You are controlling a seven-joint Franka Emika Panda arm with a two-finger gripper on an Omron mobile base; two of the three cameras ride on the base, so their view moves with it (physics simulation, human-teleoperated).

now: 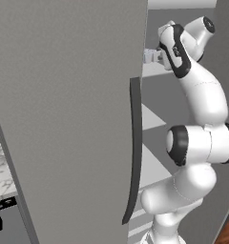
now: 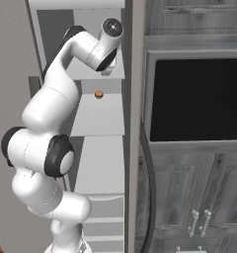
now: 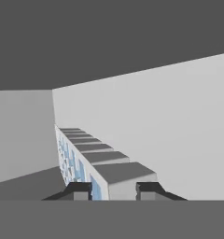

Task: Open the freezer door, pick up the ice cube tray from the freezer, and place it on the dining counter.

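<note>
The tall matte grey freezer door with its long dark curved bar handle stands swung open at the left. The white arm reaches into the freezer, above the pale shelves. The pincer is clamped on the near end of the pale blue, whitish-rimmed ice cube tray; its long axis runs away from the hand toward the far grey wall

Flat, even light all round, no glare and barely any shadow; edges look soft, and the freezer interior sits dim.
</note>
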